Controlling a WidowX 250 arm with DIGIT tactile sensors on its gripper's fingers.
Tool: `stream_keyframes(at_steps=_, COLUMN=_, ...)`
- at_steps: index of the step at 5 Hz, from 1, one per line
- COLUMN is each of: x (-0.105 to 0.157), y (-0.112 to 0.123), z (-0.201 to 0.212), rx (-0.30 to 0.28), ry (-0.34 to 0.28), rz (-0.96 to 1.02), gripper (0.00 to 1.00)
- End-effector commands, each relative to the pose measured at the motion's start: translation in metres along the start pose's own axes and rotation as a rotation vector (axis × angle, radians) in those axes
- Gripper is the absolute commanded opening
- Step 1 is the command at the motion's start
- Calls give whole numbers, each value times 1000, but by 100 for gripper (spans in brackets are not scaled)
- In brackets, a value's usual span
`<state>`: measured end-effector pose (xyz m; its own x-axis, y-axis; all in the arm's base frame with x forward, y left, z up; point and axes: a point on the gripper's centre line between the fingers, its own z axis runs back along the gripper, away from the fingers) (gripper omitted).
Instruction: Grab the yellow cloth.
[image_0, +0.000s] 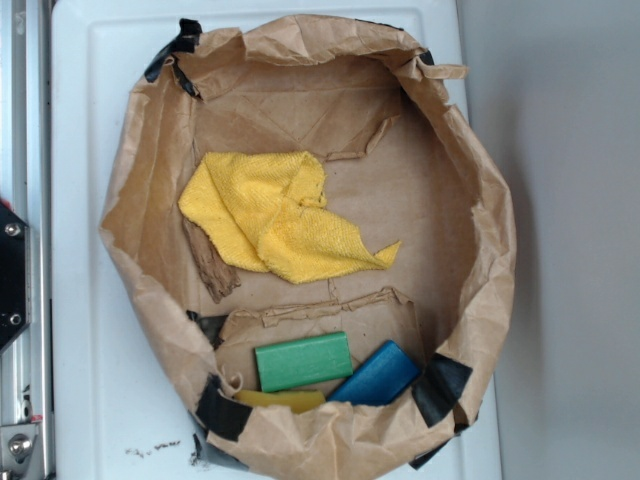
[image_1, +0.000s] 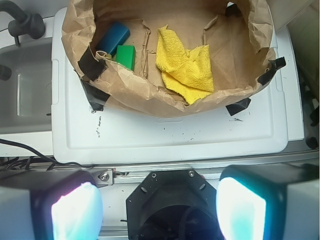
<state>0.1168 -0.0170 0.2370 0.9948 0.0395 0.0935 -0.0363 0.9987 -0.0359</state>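
Note:
The yellow cloth (image_0: 280, 220) lies crumpled on the floor of a rolled-down brown paper bag (image_0: 480, 200), with one pointed corner stretching right. In the wrist view the yellow cloth (image_1: 185, 67) sits near the top centre, inside the paper bag (image_1: 150, 102). My gripper (image_1: 159, 210) is at the bottom of that view, well short of the bag and over the robot's black mount. Its two fingers (image_1: 75, 212) stand wide apart with nothing between them. The gripper does not show in the exterior view.
A green block (image_0: 303, 361), a blue block (image_0: 375, 375) and a small yellow block (image_0: 280, 399) lie at the bag's near wall. A brown cardboard scrap (image_0: 210, 265) lies beside the cloth. The bag stands on a white board (image_1: 175, 135); a grey basin (image_1: 25, 90) is left.

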Motion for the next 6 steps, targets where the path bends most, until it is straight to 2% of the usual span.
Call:
stream_keyframes(at_steps=1, x=0, y=0, z=0, rx=0, ry=0, rz=0, gripper=100)
stream_keyframes(at_steps=2, x=38, y=-1, z=-10, rx=-51, ry=-64, rz=-3, gripper=100)
stream_keyframes(at_steps=3, x=71, y=15, z=-27, rx=-36, ry=-140, rz=26, gripper=100)
stream_keyframes(at_steps=6, x=71, y=15, z=-27, rx=-36, ry=-140, rz=26, gripper=100)
